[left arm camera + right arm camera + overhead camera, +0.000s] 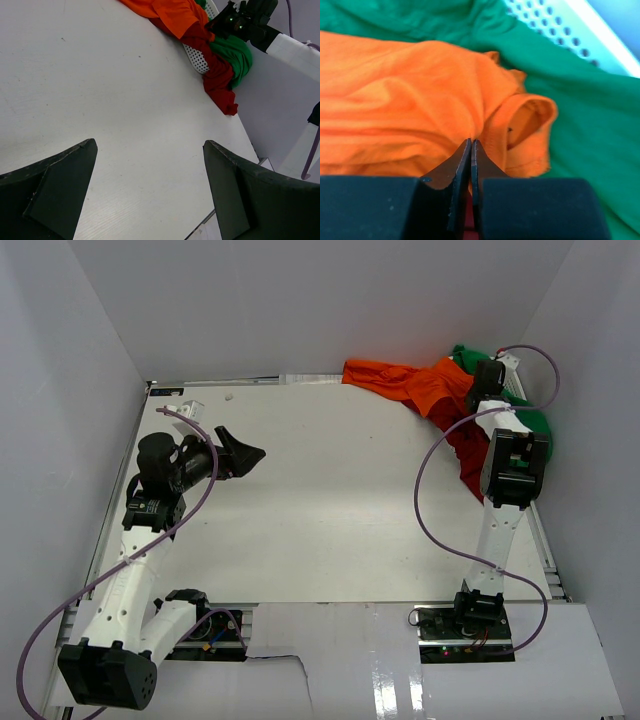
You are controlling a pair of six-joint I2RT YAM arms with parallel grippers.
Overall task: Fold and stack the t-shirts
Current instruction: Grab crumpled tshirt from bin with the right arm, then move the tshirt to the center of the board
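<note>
Three t-shirts heaped in the far right corner of the table.
Right gripper is pinched shut on the orange t-shirt, over the green t-shirt and dark red t-shirt; draw it clear slowly. Left gripper gapes wide, empty.

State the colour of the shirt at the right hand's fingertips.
Bright orange. The shirt at the right hand shows best in the right wrist view.

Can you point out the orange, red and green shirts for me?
orange shirt (400,380), top view, flat left part.
red shirt (220,82), left wrist view, lower tail.
green shirt (580,150), right wrist view, right side.
</note>
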